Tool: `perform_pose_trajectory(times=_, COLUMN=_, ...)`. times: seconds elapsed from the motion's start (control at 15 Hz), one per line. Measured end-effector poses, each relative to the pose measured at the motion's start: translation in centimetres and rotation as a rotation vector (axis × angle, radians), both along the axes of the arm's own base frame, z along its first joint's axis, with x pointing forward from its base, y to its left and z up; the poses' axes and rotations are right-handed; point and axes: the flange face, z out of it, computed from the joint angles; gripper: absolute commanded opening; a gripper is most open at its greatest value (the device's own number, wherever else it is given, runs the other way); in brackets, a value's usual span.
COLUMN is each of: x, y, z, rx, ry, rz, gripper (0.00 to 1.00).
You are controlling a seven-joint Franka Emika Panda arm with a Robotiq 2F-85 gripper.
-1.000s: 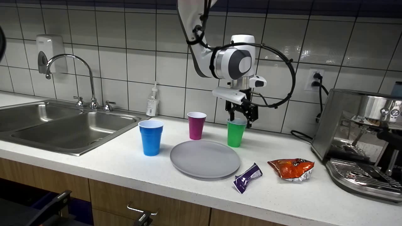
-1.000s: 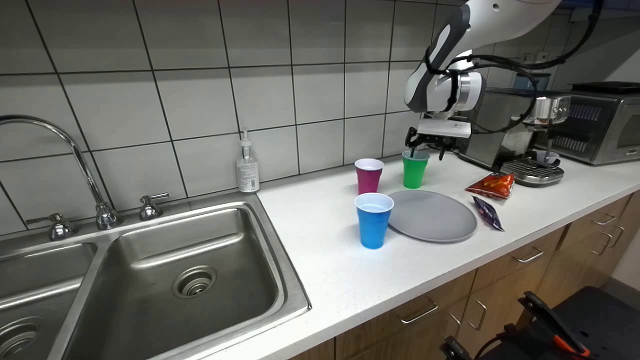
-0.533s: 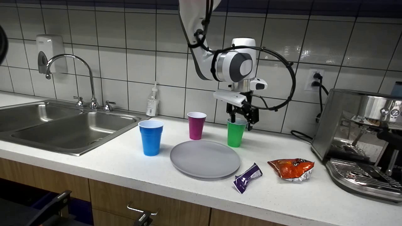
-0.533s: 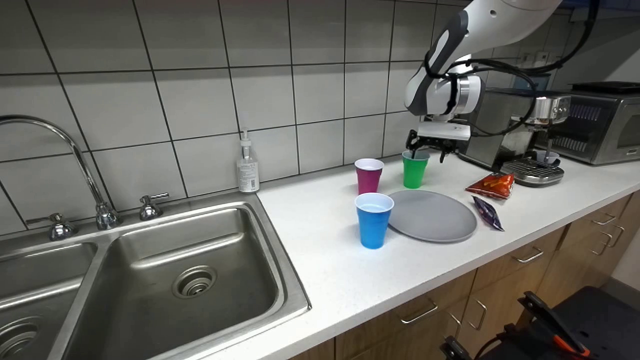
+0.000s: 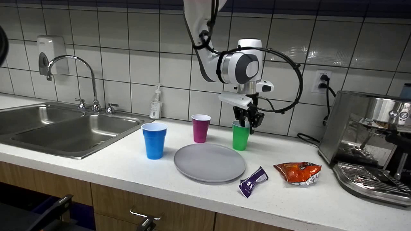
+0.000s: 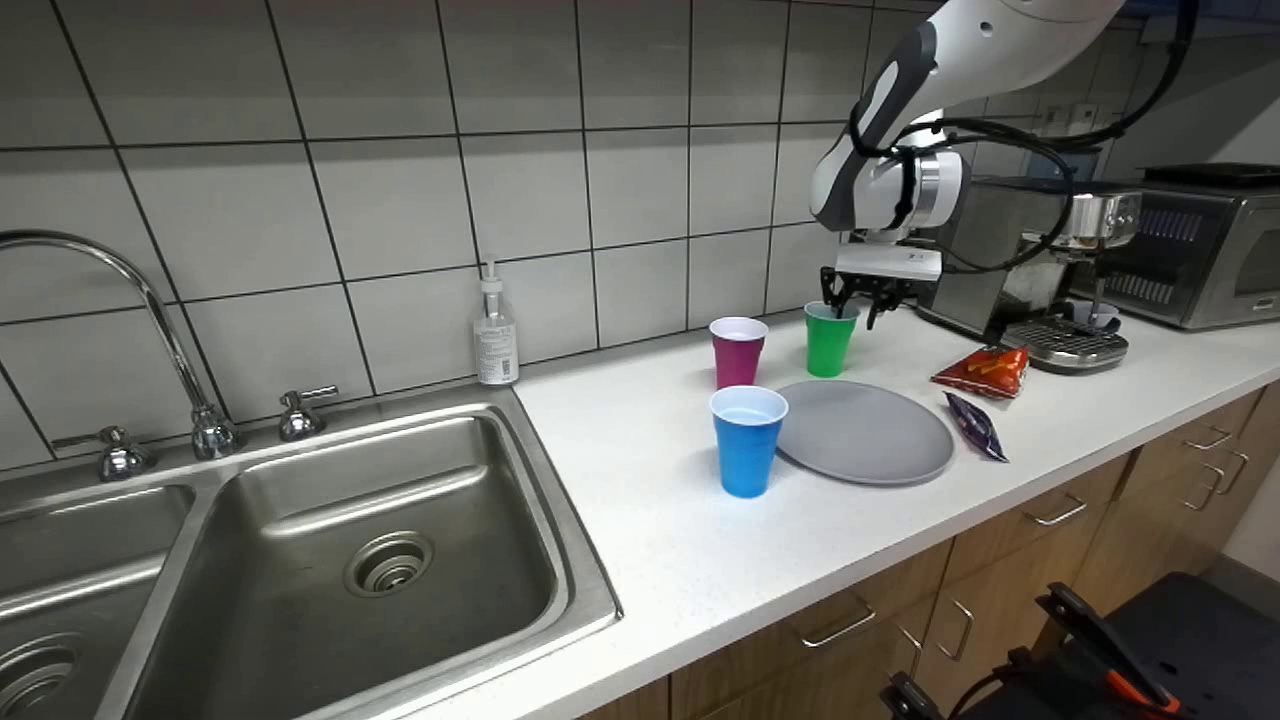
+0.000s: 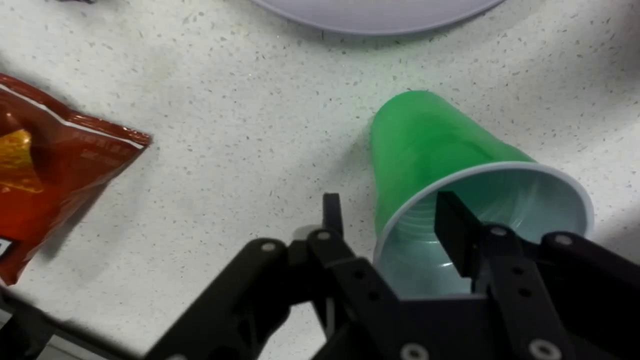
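Exterior view, white counter point(image 5: 276, 147) under green cup point(image 5: 240, 138), tiled wall point(image 5: 144, 67), steel sink point(image 5: 77, 133)

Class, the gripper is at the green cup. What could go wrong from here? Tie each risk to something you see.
1. The gripper has one finger inside the green cup, one outside: closing might drag or tip the cup.
2. The plate lies close by, so a falling cup could land on it.
3. The cable loops out beside the arm and might snag.
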Motion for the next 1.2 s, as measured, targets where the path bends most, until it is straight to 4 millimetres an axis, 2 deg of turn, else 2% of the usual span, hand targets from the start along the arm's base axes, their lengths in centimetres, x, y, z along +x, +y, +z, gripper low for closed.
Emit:
perform_pose_trajectory(times=0.13, x=0.0, y=0.0, z=0.0, rx=0.000, ry=0.000, rz=0.000, gripper=0.06)
perform_pose_trajectory(times=0.27, x=0.0, y=0.0, z=0.0, rx=0.001, ry=0.001, rz=-0.001, gripper=0.00)
perform_pose_trajectory(times=0.87, x=0.1, y=-0.3, z=0.5, rx=-0.003, ry=-0.008, rz=-0.003, gripper=0.01)
perform_pose_trajectory(times=1.2, x=-0.1, y=-0.9, z=1.7, rx=-0.006, ry=-0.023, rz=-0.012, gripper=0.01)
